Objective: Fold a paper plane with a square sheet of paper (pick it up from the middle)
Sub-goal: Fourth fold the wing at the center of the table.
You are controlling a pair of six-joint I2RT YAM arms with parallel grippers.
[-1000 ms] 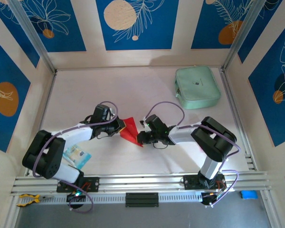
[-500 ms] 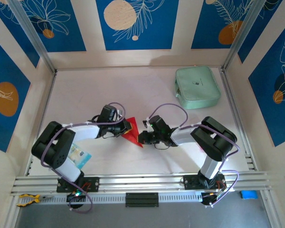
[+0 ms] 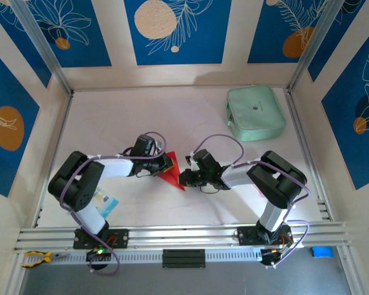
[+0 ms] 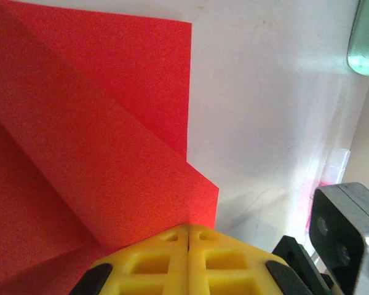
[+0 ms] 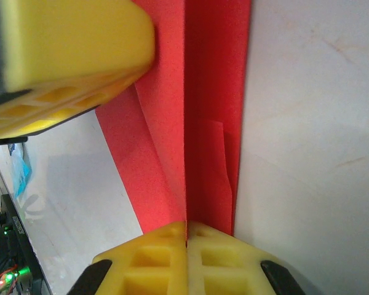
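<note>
at mid-table the red sheet [image 3: 171, 174] is only part-creased, no dart yet; my right gripper [image 5: 186, 225] pinches its ridge, left gripper [image 4: 187, 229] closed against it.

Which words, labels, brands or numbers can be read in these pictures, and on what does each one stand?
No text can be read anywhere.
On the mint-green pouch: a small dark mark at its middle, too small to read.
On the blue-and-white packet: any print is too small to read.
On the red paper: nothing.
On the blue wall panels: drawings, no words.
</note>
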